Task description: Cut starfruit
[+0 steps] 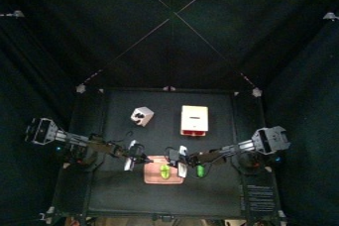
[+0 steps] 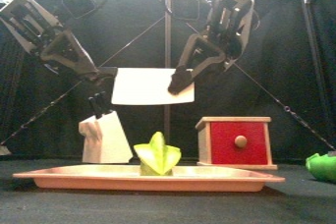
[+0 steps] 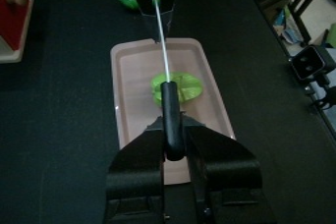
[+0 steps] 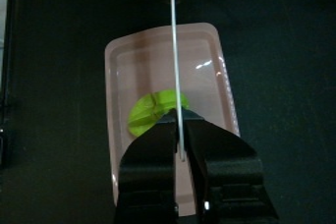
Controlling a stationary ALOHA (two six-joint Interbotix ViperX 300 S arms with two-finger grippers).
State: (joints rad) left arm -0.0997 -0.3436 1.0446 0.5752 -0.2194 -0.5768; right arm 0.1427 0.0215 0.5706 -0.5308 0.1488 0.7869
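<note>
Two black arms hang over the black tabletop, and I see both sharing one tool. A salmon-pink plastic tray-like board lies at the front, with a cream box with a red drawer front behind it. The left claw is clamped on the black handle of a white broad-bladed knife; the right claw pinches the blade's other end. The small yellow-green starfruit sits mid-board, beneath the raised blade, untouched.
</note>
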